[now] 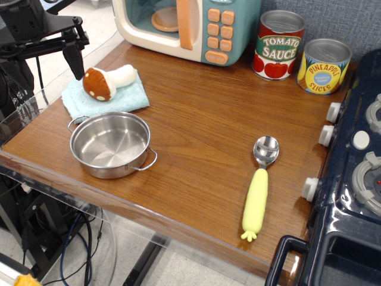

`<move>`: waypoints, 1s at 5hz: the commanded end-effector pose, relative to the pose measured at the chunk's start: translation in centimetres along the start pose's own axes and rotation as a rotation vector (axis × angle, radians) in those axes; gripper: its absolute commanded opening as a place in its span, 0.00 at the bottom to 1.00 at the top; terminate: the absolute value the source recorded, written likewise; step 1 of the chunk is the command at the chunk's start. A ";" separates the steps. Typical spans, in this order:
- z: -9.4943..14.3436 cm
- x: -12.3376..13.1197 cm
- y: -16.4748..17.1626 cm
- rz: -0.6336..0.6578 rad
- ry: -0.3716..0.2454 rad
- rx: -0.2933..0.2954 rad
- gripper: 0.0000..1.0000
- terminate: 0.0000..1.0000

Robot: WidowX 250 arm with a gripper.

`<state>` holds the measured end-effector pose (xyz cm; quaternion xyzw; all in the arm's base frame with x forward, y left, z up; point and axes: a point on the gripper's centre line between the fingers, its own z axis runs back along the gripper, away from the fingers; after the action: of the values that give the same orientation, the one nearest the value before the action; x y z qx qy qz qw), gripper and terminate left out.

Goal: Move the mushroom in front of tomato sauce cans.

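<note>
The mushroom (108, 81), with a reddish-brown spotted cap and a cream stem, lies on its side on a light blue cloth (106, 96) at the far left of the wooden table. The tomato sauce can (278, 46) stands upright at the back right, beside the toy microwave. My black gripper (44, 64) hangs at the upper left, just left of the mushroom and above the table's edge. One finger (75, 61) points down at the outer end of its rail, so the jaws stand open and empty. The other finger is lost in dark clutter.
A yellow-and-blue pineapple slices can (323, 66) stands right of the tomato sauce can. A steel pot (111, 145) sits in front of the cloth. A spoon with a yellow handle (259, 187) lies at mid-right. A toy microwave (187, 25) stands at the back and a toy stove (357, 179) on the right.
</note>
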<state>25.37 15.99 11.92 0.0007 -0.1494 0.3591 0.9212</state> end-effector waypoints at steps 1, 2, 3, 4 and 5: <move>0.0 0.0 0.0 0.000 0.000 0.000 1.00 0.00; -1.2 1.5 -0.7 0.028 -0.025 0.030 1.00 0.00; -2.7 3.4 -1.2 0.054 -0.034 0.064 1.00 0.00; -4.1 5.3 -1.7 0.087 -0.043 0.075 1.00 0.00; -5.6 7.1 -2.7 0.119 -0.082 0.008 1.00 0.00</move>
<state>33.12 18.87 6.76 0.0069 -0.1543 0.4179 0.8953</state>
